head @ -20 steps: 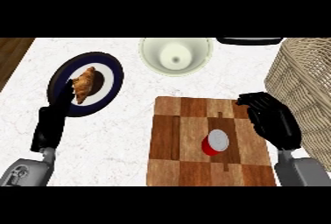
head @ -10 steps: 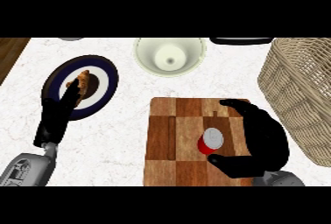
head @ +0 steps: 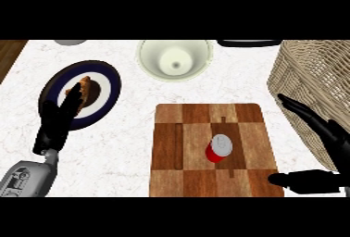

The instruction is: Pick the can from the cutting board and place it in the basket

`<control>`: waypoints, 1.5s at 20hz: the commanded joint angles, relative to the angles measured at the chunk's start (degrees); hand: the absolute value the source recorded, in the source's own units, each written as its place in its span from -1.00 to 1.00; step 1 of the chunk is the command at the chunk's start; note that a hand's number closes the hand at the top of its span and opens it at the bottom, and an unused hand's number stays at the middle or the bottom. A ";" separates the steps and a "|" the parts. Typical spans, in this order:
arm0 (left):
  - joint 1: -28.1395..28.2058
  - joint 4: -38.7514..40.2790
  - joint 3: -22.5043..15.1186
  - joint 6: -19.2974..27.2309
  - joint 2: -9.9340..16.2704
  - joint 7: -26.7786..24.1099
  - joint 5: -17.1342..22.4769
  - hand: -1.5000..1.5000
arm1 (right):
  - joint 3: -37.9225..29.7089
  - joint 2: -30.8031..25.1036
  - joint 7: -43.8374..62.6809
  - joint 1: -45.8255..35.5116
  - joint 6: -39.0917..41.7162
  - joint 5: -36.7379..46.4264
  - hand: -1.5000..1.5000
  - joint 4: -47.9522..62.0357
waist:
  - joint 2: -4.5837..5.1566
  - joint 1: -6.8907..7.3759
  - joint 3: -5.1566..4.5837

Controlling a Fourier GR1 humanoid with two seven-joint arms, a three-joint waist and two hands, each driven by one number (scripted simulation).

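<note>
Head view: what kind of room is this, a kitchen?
Most likely a kitchen. There is a white speckled counter with a wooden cutting board on it, a plate with food, a pale bowl and a woven basket.

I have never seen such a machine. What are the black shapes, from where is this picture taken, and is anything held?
The picture looks down from the robot's head at a white marble counter. The black shapes are its two hands. The left hand rests open beside a dark blue plate with brown food. The right hand is open, near a woven wicker basket. A red can stands on the wooden cutting board. A cream bowl stands behind. Nothing is held.
</note>
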 commanded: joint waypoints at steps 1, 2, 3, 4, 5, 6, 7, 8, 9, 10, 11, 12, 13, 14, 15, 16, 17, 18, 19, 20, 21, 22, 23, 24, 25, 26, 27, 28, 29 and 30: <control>0.43 -0.55 -0.08 -1.72 0.37 -0.06 0.71 0.00 | -0.10 -12.80 6.91 2.57 10.62 1.42 -1.00 -4.90 | 0.07 0.46 0.01; 0.86 -0.06 0.03 -1.16 0.15 -1.02 0.15 0.00 | -1.04 -15.06 8.31 3.56 13.16 -0.14 -1.00 -6.63 | 0.12 0.36 0.04; 0.43 2.07 -1.43 0.01 -2.15 -2.19 -1.21 0.00 | -0.47 -15.58 11.87 1.58 15.61 -2.36 -1.00 -9.20 | 0.42 0.61 0.01; -0.34 0.21 -0.42 -0.57 -0.71 -0.64 -0.71 0.00 | 0.16 -15.91 13.81 3.47 16.48 -2.69 -1.00 -11.78 | 0.28 1.00 0.13; 1.23 -0.90 -0.22 -1.03 -0.33 -0.73 -0.32 0.00 | -2.65 -18.34 14.19 5.20 19.32 -6.63 -1.00 -14.39 | 0.16 0.94 0.16; 0.37 0.46 0.16 -0.81 -0.25 -0.42 -0.81 0.00 | -4.09 -19.51 16.14 4.63 21.35 -9.36 -1.00 -15.64 | 0.33 1.09 0.17; -0.63 -0.30 1.24 -3.25 0.58 0.27 0.50 0.00 | -4.92 -17.94 17.70 3.78 21.24 -9.84 -1.00 -15.26 | 0.50 1.83 0.24; 0.20 -1.05 0.42 -2.04 -0.87 0.29 -0.02 0.00 | -8.57 -21.06 16.60 4.46 24.68 -13.77 -1.00 -15.17 | 0.45 1.67 0.25; 3.65 -2.31 0.08 -1.66 -1.23 -2.10 -1.29 0.00 | -7.08 -18.55 18.58 6.54 23.53 -11.85 -1.00 -17.79 | 0.46 1.98 0.27; -0.78 -1.96 -0.53 -0.57 -2.52 1.28 -2.68 0.00 | -5.38 -16.83 23.96 -0.17 23.84 -12.90 -1.00 -15.89 | 0.63 2.45 0.26; -1.70 4.13 0.78 -2.28 -3.06 -2.74 -3.10 0.00 | -7.86 -15.79 15.86 7.43 25.02 -9.15 -1.00 -14.81 | 0.62 1.79 0.29; 1.24 0.41 1.65 -3.88 -1.57 -2.23 -1.37 0.00 | -7.41 -15.23 26.10 6.70 23.73 -13.48 -1.00 -22.58 | 0.52 1.96 0.26; 2.46 -1.86 0.41 -2.25 -3.54 -1.10 -3.64 0.00 | -11.85 -14.37 18.94 8.23 26.64 -11.36 -1.00 -17.42 | 0.55 2.08 0.31; -1.53 1.09 3.00 -4.09 -2.48 0.25 -2.87 0.00 | -10.58 -11.86 21.10 6.20 26.23 -10.43 -1.00 -17.54 | 0.61 2.13 0.30; 4.00 -4.31 2.40 -3.94 -2.52 -0.04 -2.35 0.00 | -10.26 -11.11 24.31 6.30 25.66 -10.98 -1.00 -19.74 | 0.55 2.37 0.30; -2.23 1.06 3.44 -4.42 -2.86 0.34 -3.14 0.00 | -7.53 -8.41 24.27 7.05 23.82 -6.46 -1.00 -20.50 | 0.62 2.11 0.30; 0.63 -3.60 2.54 -4.65 -2.38 1.76 -3.44 0.00 | -10.45 -8.08 21.23 7.02 24.52 -7.02 -1.00 -16.68 | 0.58 2.30 0.32; -1.61 1.06 2.71 -4.07 -3.92 1.38 -4.63 0.00 | -13.42 -8.43 20.28 7.44 26.50 -8.83 -1.00 -16.87 | 0.62 2.06 0.31; -1.29 -0.42 4.00 -4.75 -3.54 0.50 -3.90 0.00 | -13.96 -8.13 23.51 4.45 26.50 -9.77 -1.00 -16.90 | 0.62 2.27 0.30; -1.25 2.69 3.40 -4.57 -4.60 -2.09 -5.24 0.00 | -11.82 -5.34 19.91 6.30 24.88 -3.95 -1.00 -15.58 | 0.66 2.19 0.31; -0.43 -0.38 4.66 -6.39 -3.23 1.03 -3.64 0.00 | -9.43 -3.17 19.86 9.07 24.31 0.03 -1.00 -18.23 | 0.60 2.22 0.31; 2.80 -5.36 2.12 -3.70 -4.96 2.37 -5.71 0.00 | -11.13 -3.28 22.16 10.36 23.88 -1.04 -1.00 -20.78 | 0.52 2.25 0.32; -0.19 0.33 3.37 -4.50 -5.64 -0.24 -6.05 0.00 | -9.77 -1.55 18.01 7.79 23.83 3.06 -1.00 -15.01 | 0.65 2.29 0.31; 0.21 -4.05 2.89 -3.91 -5.49 4.00 -6.24 0.00 | -8.13 -0.86 23.26 2.13 23.12 2.07 -1.00 -13.71 | 0.65 2.69 0.31; -1.38 -1.66 4.44 -4.52 -6.20 3.20 -5.96 0.00 | -8.97 0.74 22.74 5.45 23.85 2.57 -1.00 -17.19 | 0.63 2.32 0.30; 0.14 -0.61 2.02 -3.41 -7.75 0.27 -8.39 0.00 | -8.25 1.12 15.76 5.79 23.31 7.05 -1.00 -11.22 | 0.67 2.38 0.32; -3.06 2.20 6.66 -7.35 -4.75 0.94 -5.57 0.00 | -8.47 1.69 19.69 2.92 25.01 4.86 -1.00 -11.52 | 0.68 2.39 0.30; -0.58 3.25 4.00 -4.94 -7.75 -2.29 -7.90 0.00 | -7.04 3.27 16.03 3.50 23.46 7.62 -1.00 -8.37 | 0.71 2.43 0.31; -0.95 0.59 6.04 -7.22 -5.93 -0.26 -6.95 0.00 | -6.95 4.13 17.59 7.64 24.80 8.84 -1.00 -13.86 | 0.62 2.27 0.31; -0.08 0.40 4.94 -5.85 -7.66 -0.08 -7.64 0.00 | -7.70 3.76 13.76 5.11 25.23 9.36 -1.00 -6.95 | 0.66 2.43 0.31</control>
